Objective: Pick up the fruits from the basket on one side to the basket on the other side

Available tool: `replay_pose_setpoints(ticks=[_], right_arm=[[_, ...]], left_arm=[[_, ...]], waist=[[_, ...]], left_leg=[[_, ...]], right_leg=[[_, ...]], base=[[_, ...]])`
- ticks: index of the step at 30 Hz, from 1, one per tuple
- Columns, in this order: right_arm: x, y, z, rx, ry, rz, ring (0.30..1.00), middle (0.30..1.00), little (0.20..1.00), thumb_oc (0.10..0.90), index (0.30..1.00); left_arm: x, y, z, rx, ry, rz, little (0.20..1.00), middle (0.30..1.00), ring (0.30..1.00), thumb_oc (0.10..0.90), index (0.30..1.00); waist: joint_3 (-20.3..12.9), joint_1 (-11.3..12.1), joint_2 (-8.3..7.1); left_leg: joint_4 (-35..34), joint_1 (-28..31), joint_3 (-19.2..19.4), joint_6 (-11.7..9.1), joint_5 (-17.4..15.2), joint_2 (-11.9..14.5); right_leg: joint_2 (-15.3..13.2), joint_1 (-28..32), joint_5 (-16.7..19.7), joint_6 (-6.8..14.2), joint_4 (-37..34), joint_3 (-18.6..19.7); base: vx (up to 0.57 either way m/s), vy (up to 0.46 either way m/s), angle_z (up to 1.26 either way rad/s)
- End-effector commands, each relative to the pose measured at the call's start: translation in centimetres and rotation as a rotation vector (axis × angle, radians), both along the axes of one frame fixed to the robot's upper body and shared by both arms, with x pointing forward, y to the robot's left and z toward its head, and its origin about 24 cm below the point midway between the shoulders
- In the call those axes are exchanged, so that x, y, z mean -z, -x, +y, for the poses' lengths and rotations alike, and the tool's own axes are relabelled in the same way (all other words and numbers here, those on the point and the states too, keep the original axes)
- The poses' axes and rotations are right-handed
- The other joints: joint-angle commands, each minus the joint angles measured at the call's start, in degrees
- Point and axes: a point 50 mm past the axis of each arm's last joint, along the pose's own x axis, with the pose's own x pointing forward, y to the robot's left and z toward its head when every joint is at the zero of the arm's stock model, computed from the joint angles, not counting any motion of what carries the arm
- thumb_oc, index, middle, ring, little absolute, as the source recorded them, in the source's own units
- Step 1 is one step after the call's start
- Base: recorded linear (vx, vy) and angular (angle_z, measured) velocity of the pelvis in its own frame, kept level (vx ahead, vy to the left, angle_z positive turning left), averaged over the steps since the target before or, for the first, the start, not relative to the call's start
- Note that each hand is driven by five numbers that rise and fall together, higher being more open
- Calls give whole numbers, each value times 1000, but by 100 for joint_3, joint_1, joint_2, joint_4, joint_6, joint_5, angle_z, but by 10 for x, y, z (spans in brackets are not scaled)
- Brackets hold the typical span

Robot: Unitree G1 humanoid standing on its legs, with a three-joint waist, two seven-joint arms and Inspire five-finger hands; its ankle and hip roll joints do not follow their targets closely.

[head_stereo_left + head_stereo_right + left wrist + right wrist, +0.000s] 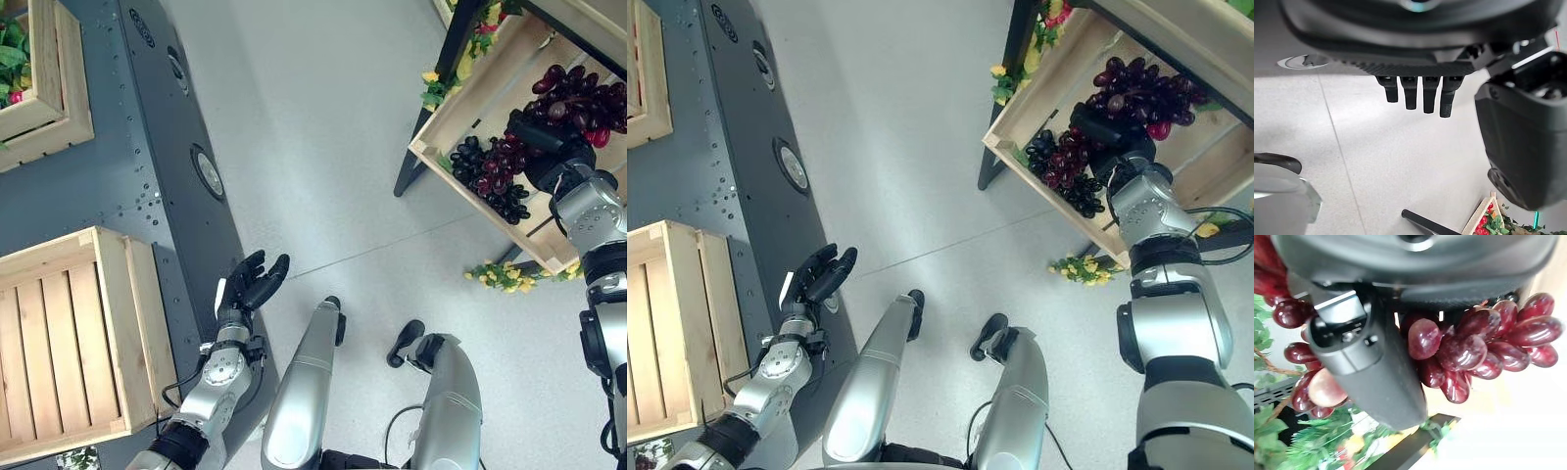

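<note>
From the left eye view, your right hand [537, 137] reaches into a tilted, slatted wooden crate [460, 110] at the right, sitting on a glossy red grape bunch [578, 98]; a darker, near-black bunch [495, 176] lies lower in the same crate. Your left hand [247, 289] hangs above the grey floor [323, 117], fingers relaxed and holding nothing, beside a pale slatted empty crate [108, 333].

The right eye view shows the same layout, with yellow artificial flowers [1080, 268] on the stand under the fruit crate.

In the left wrist view, your straight fingers [1418, 95] hang over bare floor.

In the right wrist view, your thumb [1369, 367] presses against the smooth oval red grapes; you cannot tell whether the fingers are clenched on them.
</note>
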Motion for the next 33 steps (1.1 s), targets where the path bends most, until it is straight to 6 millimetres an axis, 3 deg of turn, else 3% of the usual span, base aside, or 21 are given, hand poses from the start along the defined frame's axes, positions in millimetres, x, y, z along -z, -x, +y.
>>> replay_pose_setpoints(ticks=[1, 2, 8, 18, 27, 33], right_arm=[[-116, 26, -28, 260, 287, -258, 411, 411, 411, 474, 411], [-116, 27, -31, 290, 325, -233, 900, 900, 900, 800, 900], [-116, 35, -49, 478, 590, -1, 900, 900, 900, 800, 900], [-127, 45, -56, 717, 572, 63, 900, 900, 900, 800, 900], [-120, 41, -56, 618, 587, 119, 900, 900, 900, 800, 900], [-117, 30, -41, 455, 524, -53, 900, 900, 900, 800, 900]], left_arm=[[-35, -1, -10, 53, 61, -197, 900, 900, 900, 800, 900], [-35, -1, -10, 54, 63, -199, 900, 900, 900, 800, 900], [-36, 2, -14, 59, 65, -224, 900, 900, 900, 800, 900], [-39, 3, -24, 62, 89, -240, 900, 900, 900, 800, 900], [-39, 5, -30, 96, 113, -254, 900, 900, 900, 800, 900], [-42, 3, -33, 122, 133, -267, 900, 900, 900, 800, 900]], waist=[[-82, 50, 207], [-82, 46, 209], [-82, 53, 165], [-82, 7, 235], [-82, -4, 239], [-82, -38, 227]], left_leg=[[101, 164, 374, 653, -660, -217], [79, 166, 374, 650, -653, -218], [-189, 303, 390, 662, -601, -180], [-427, 440, 458, 637, -554, -151], [-592, 654, 529, 621, -543, -111], [-682, 905, 595, 612, -569, -75]], right_leg=[[154, 306, -226, -278, 130, -71], [159, 306, -224, -275, 118, -68], [199, 456, -165, -265, -117, -121], [189, 555, -138, -237, -275, -136], [179, 725, -166, -251, -394, -143], [154, 952, -214, -258, -449, -153]], base=[[-40, 34, 2], [-47, 41, 1], [-39, 22, 0], [-32, 30, -5], [-11, 12, -1], [0, 0, 0]])
